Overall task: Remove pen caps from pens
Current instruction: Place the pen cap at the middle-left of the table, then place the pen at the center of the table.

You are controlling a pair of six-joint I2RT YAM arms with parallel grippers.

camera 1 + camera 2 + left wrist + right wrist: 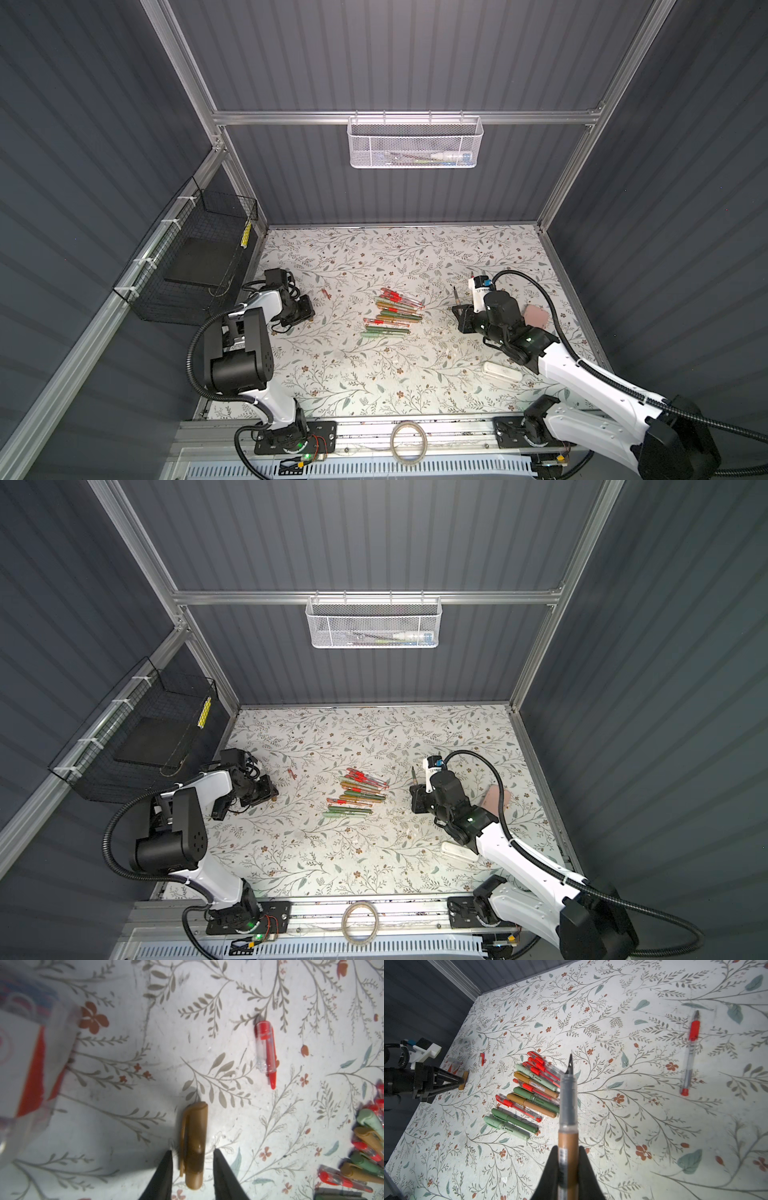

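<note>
– Top views give us the room: a floral table (pixel 374 382) boxed in by dark ribbed walls (pixel 415 54), with a white mesh basket (pixel 415 141) hung on the back rail.
– And the pens (pixel 390 316) sit heaped mid-table, capped: clear ones with red, olive, pale green, mustard.
– Right wrist view now: we see the right gripper (pixel 568 1150) pinching a brown pen (pixel 568 1105), nib bare, held above the table.
– Only that view gives us a lone clear pen (pixel 690 1053), uncapped, lying well apart from the heap.
– Left wrist view: the left gripper (pixel 192 1150) is spread, a brown cap (pixel 194 1136) lying between its fingers with a gap on each side. A red cap (pixel 267 1051) lies nearby.
</note>
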